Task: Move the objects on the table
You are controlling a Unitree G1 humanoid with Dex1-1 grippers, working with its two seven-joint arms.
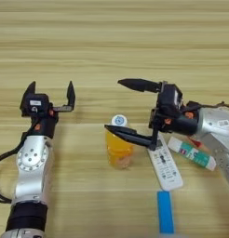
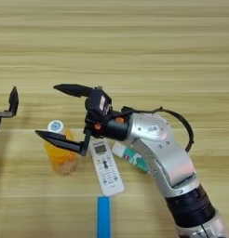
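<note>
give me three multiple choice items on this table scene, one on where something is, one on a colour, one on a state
1. Where does the white remote control lie?
A. right of the orange-drink bottle
B. left of the left end effector
C. at the table's far edge

2. What colour is the flat strip near the front edge?
A. red
B. blue
C. yellow

3. How do the right end effector's fingers stand?
A. shut on the bottle
C. shut on the remote
B. wide open, holding nothing

Key: 1 A, the white remote control sits just right of the orange-drink bottle with a white cap on the light wooden table. 2 B, the flat strip is blue. 3 B, the right end effector has one black finger beyond the bottle and one in front of it, spread apart. The left end effector is parked open at the left.
</note>
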